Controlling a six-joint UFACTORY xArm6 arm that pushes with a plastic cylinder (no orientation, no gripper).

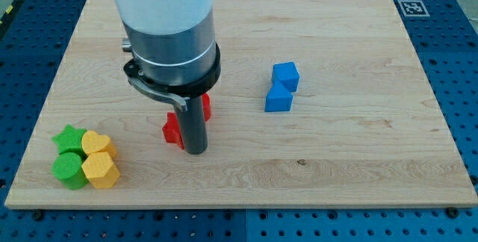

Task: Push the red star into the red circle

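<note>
Item: my tip (pixel 195 151), lower end of a straight dark rod; no jaws fitted, so nothing to spread or pinch. Position: lower centre-left of the wooden board (pixel 358 167), touching or just beside the right edge of a red block.

Item: red star (pixel 172 130), judged to be the red piece at the tip's left; largely hidden by the rod, shape not certain.

Item: red circle (pixel 205 106), judged to be the red piece behind the rod toward the view's top; only a sliver shows, so shape is likewise unsure. The two reds lie near each other, the rod between them.

Handling note: the tip appears to sit on the wrong side for a push. Best to circle round to the star's lower left, then press toward the upper right in a short, centred stroke.

Surroundings: two blue blocks (pixel 282 87) touching, right of centre, well apart. Green star (pixel 68 139), green cylinder (pixel 67 169), two yellow blocks (pixel 98 160) clustered at lower left. None obstructs the path.
</note>
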